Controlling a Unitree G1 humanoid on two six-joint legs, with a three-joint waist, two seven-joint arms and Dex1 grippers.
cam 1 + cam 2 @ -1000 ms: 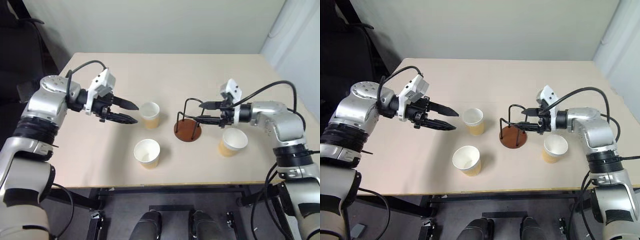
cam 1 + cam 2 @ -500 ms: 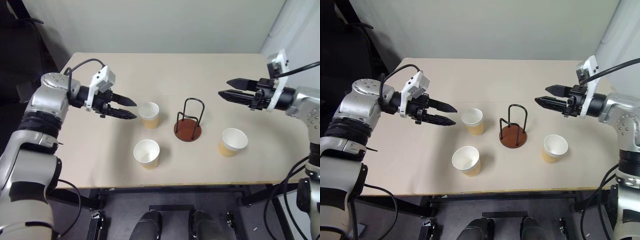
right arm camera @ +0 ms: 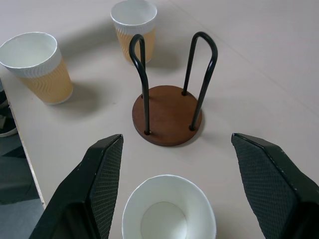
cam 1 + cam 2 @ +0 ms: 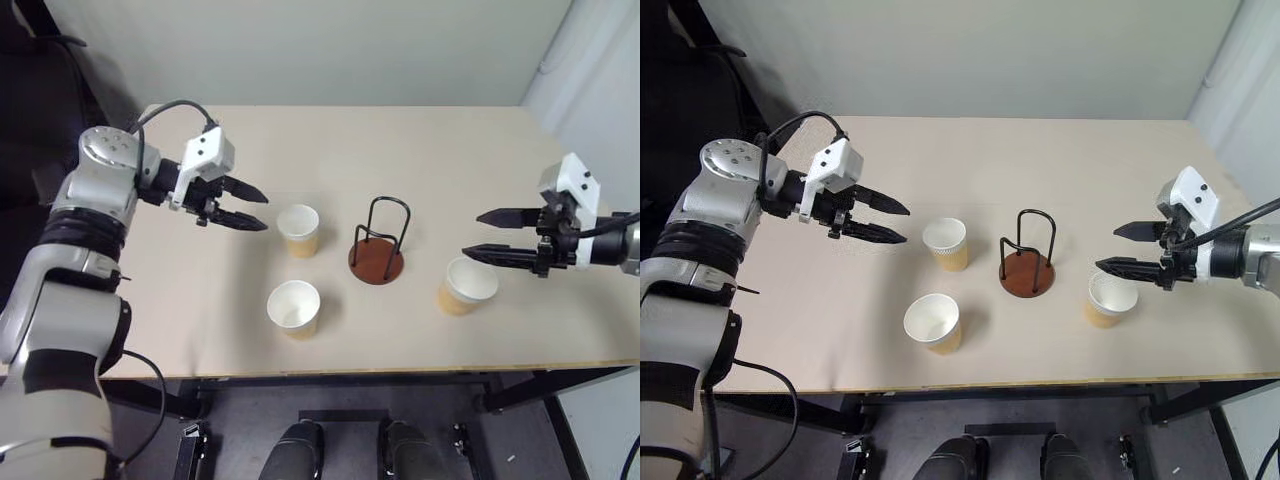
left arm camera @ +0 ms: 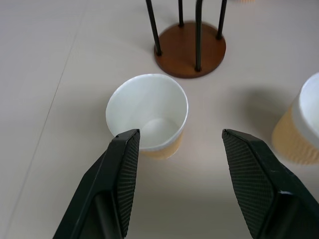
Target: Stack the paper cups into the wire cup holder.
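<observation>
Three tan paper cups stand upright on the table: one far [image 4: 299, 230], one near [image 4: 294, 308], one to the right [image 4: 465, 284]. Between them stands the wire cup holder [image 4: 378, 250], brown disc base with black loops and nothing in it. My left gripper [image 4: 262, 211] hovers open just left of the far cup, pointing at it; the left wrist view shows that cup [image 5: 148, 114] between and beyond the fingers [image 5: 124, 164]. My right gripper [image 4: 474, 234] is open, above and right of the right cup [image 3: 169, 209], pointing toward the holder [image 3: 169, 114].
The beige table [image 4: 420, 140] has bare surface behind the cups and to both sides. Its front edge runs close below the near cup. A pale wall stands behind the table.
My right gripper has drawn back from the holder to the right, ending beside the right cup. The left gripper has turned slightly and stays left of the far cup.
</observation>
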